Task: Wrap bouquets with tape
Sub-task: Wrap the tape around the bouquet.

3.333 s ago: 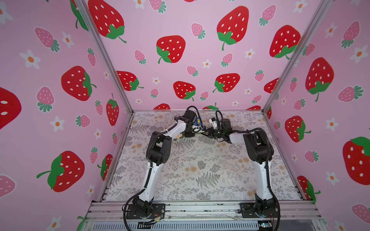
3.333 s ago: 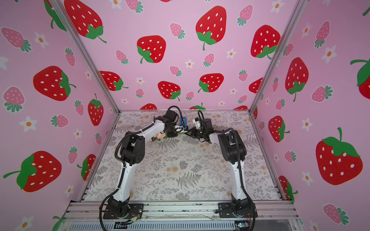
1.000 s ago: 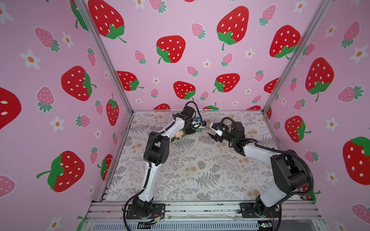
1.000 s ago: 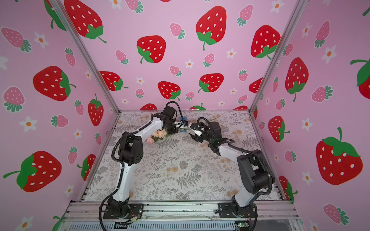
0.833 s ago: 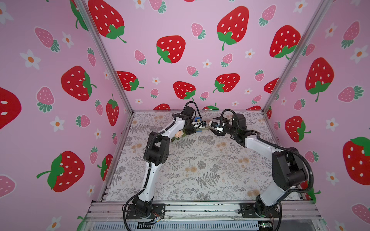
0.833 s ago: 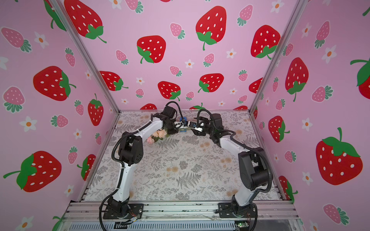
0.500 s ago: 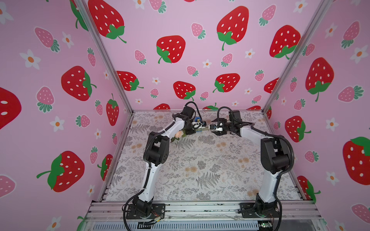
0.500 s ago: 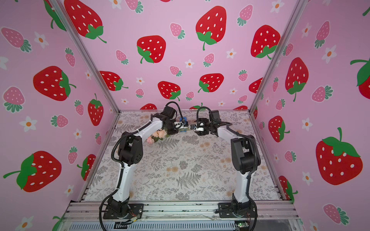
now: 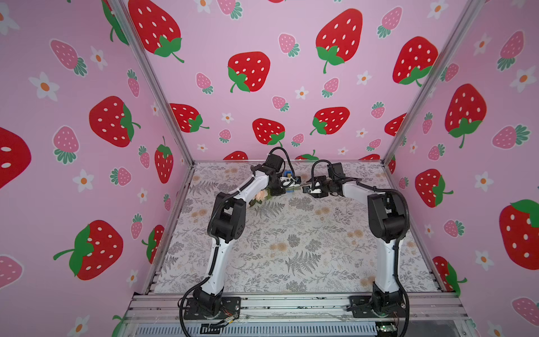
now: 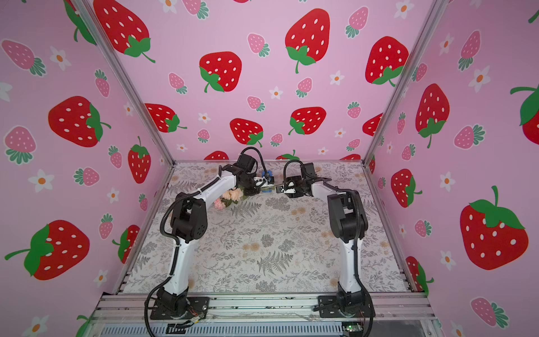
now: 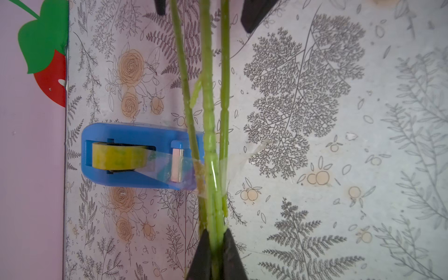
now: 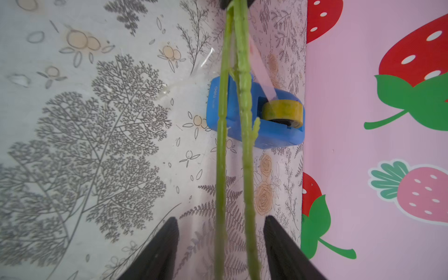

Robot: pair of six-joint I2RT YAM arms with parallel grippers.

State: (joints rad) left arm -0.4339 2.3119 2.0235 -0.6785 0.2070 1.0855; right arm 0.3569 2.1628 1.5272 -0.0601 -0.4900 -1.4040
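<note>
Green plastic stems of the bouquet of artificial pink and cream roses run level above the far edge of the grey-and-tan leaf-printed table. They cross over the blue plastic dispenser, which sits against the back wall about midway along that edge. The left gripper is clamped tight on the stems on the flower side of the dispenser, and the blooms hang beside its arm, low over the table. From the small yellowish roll of tape a clear strip passes over the cutter and clings to the stems; it looks uncut. What has changed is on the other side. A second ago the right arm stood with its elbow swung out toward the table's right edge, its gripper close to the stems, while the left arm has kept its place. Now the right gripper is back at the free stem ends, with its black fingers spread to either side of the stems. A clear gap remains on each side, so it holds nothing yet, though the jaws are closing. This reads as a fresh grasp about to be taken. With both ends held, the bunch could be turned to wind the strip around. The wrap seems only begun, and the tape must still be torn at the cutter.
</note>
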